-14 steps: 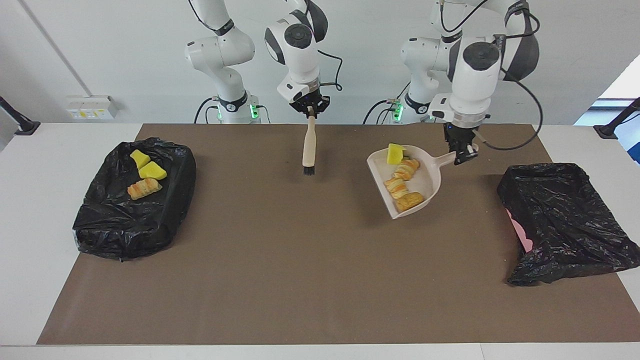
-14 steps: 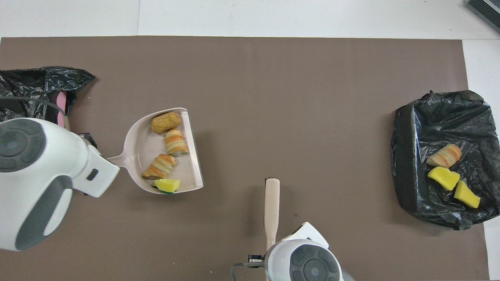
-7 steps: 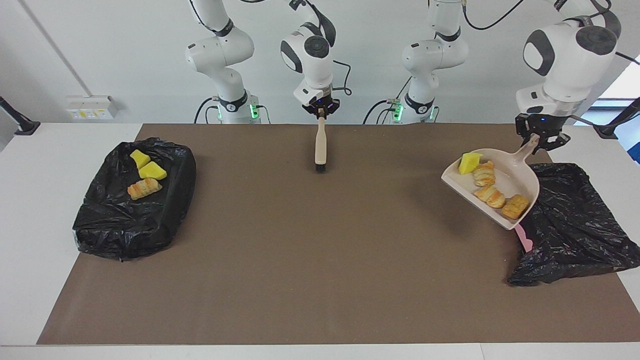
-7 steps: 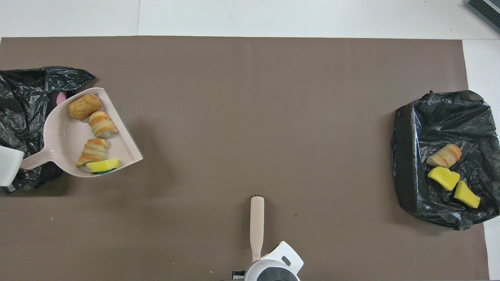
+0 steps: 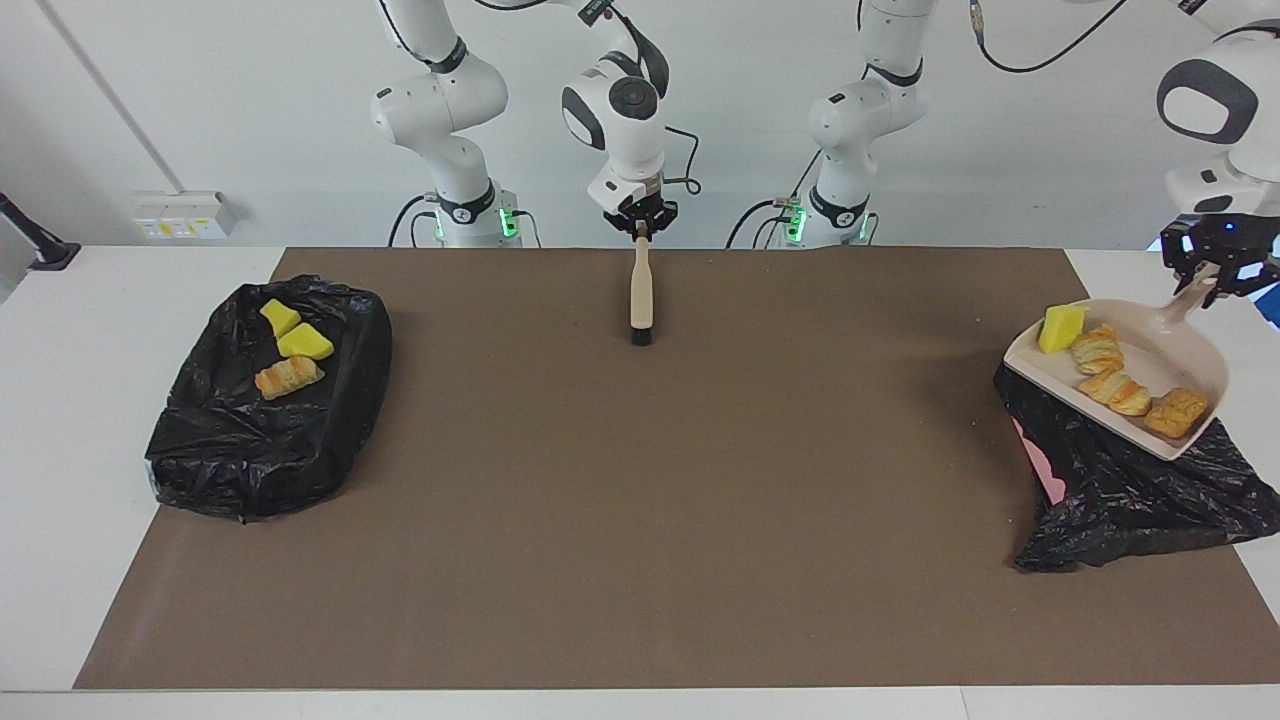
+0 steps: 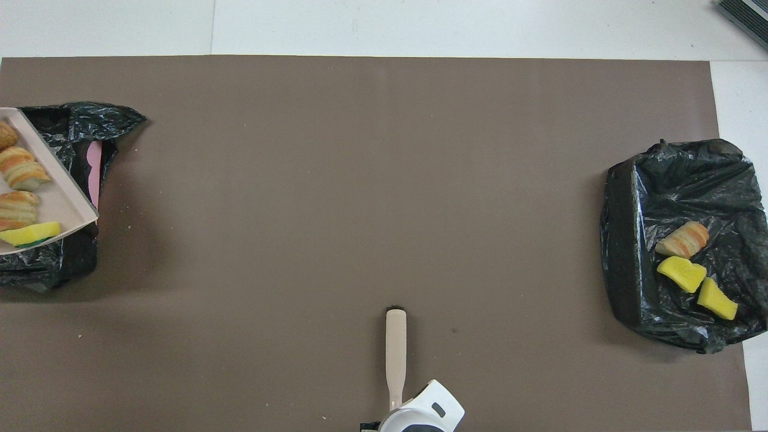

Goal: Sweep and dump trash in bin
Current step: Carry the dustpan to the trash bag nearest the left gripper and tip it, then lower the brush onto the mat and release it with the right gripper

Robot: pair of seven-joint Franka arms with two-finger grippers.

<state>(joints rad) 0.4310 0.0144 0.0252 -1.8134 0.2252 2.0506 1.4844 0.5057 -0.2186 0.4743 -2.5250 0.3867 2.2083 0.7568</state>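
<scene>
My left gripper (image 5: 1213, 272) is shut on the handle of the beige dustpan (image 5: 1170, 350) and holds it tilted in the air over the black-bagged bin (image 5: 1120, 480) at the left arm's end. In the pan lie a yellow sponge bit (image 5: 1062, 328) and three bread-like pieces (image 5: 1120, 392). The overhead view shows only the pan's mouth (image 6: 60, 198) over the bin (image 6: 78, 132). My right gripper (image 5: 640, 225) is shut on the brush (image 5: 641, 290), which hangs bristles down over the mat's edge nearest the robots and also shows in the overhead view (image 6: 396, 348).
A second black-bagged bin (image 5: 265, 430) sits at the right arm's end, with two yellow sponge bits (image 5: 305, 342) and one bread-like piece (image 5: 288, 377) on it. A brown mat (image 5: 640, 500) covers the table between the two bins.
My left gripper has carried the loaded dustpan from the mat toward the left arm's end, up over the bin. My right gripper has drawn the brush back toward the robots.
</scene>
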